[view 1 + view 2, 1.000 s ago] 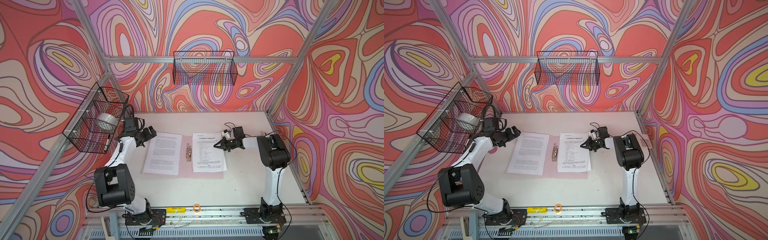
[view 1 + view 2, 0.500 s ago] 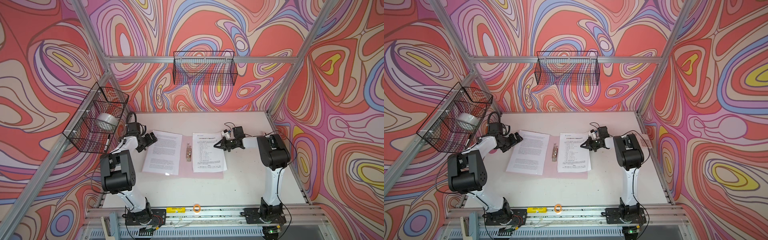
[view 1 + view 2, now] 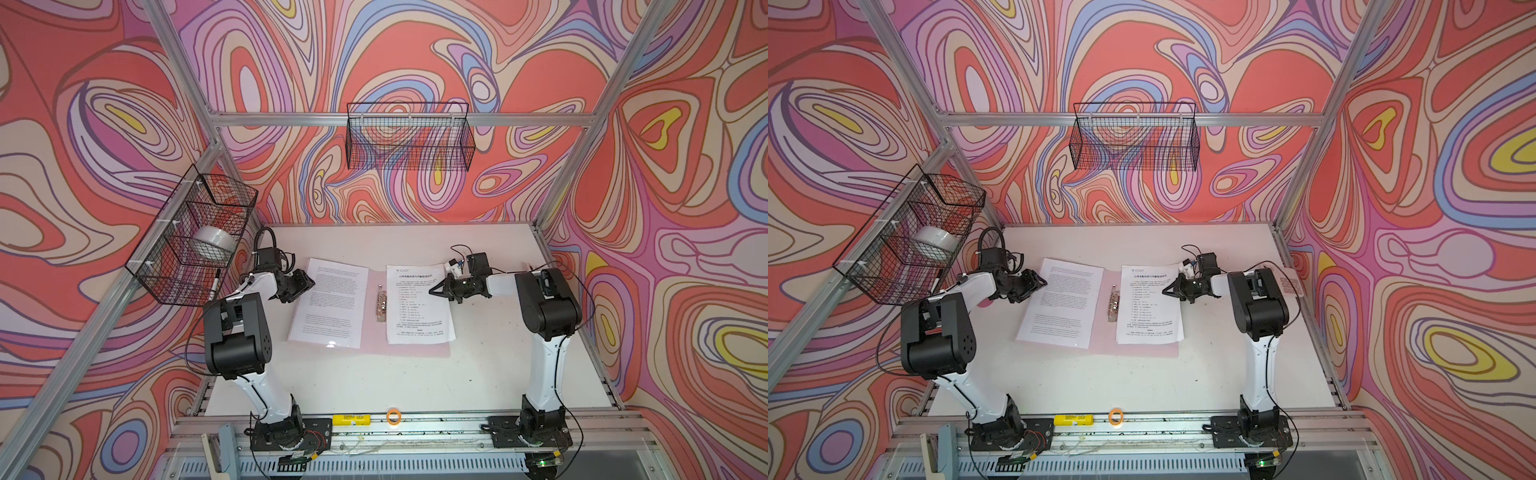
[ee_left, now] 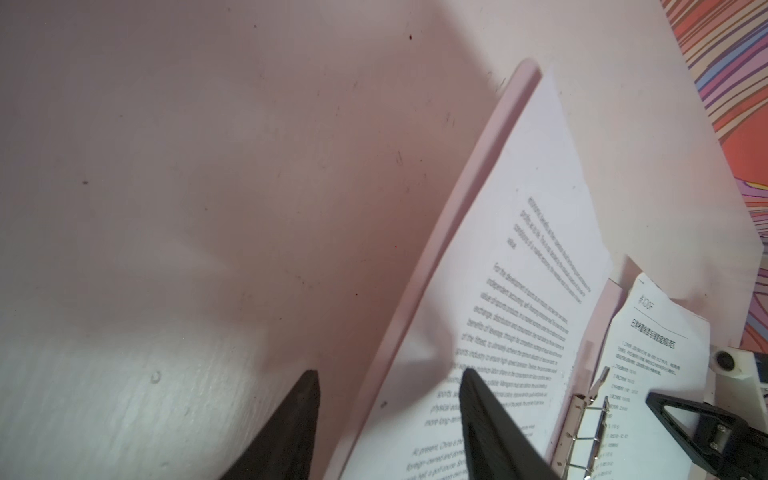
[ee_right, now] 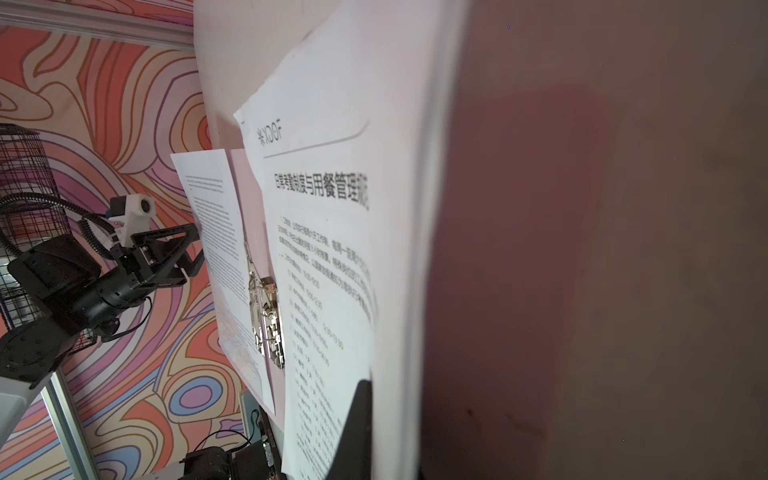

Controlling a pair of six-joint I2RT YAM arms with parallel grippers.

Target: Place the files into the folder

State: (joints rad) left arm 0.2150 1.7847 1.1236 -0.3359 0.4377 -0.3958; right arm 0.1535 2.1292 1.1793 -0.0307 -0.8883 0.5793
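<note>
Files [image 3: 1059, 301] lie loose on the open folder [image 3: 405, 350], which is spread flat on the table [image 3: 374, 386]. The plain-text sheet [image 3: 328, 307] covers the flap on the left arm's side of the metal clip [image 3: 380, 303], and the headed sheet [image 3: 417, 307] covers the flap on the other side. Both stop just beside the clip, not under it.

The left gripper [image 3: 308, 283] sits at the flap edge farthest from the clip, its jaws apart and straddling that edge. The right gripper [image 3: 432, 292] is pressed together at the headed sheet's edge away from the clip; whether it pinches paper, I cannot tell.

By my judgement the sheets are placed, while gathering them and closing the cover remain.
</note>
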